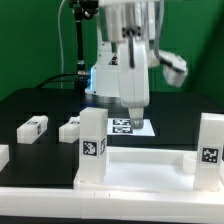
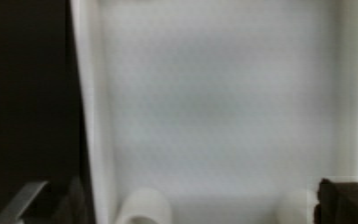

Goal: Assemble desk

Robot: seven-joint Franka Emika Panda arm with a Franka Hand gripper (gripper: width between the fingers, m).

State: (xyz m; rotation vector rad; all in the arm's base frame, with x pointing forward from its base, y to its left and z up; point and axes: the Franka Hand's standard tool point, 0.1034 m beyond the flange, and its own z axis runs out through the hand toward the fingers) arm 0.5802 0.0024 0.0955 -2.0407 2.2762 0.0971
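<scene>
The desk's tabletop lies flat at the front of the exterior view. Two legs stand upright at its corners, one at the exterior view's left and one at the exterior view's right. Two loose legs lie on the black table further left. My gripper points down over the tabletop, in front of the marker board. In the wrist view a plain white surface with a raised edge fills the picture, by its look the tabletop. The gripper is open there, its dark fingertips far apart.
Another white piece is cut off at the exterior view's left edge. A white band runs along the front. The arm's base and a black cable stand at the back.
</scene>
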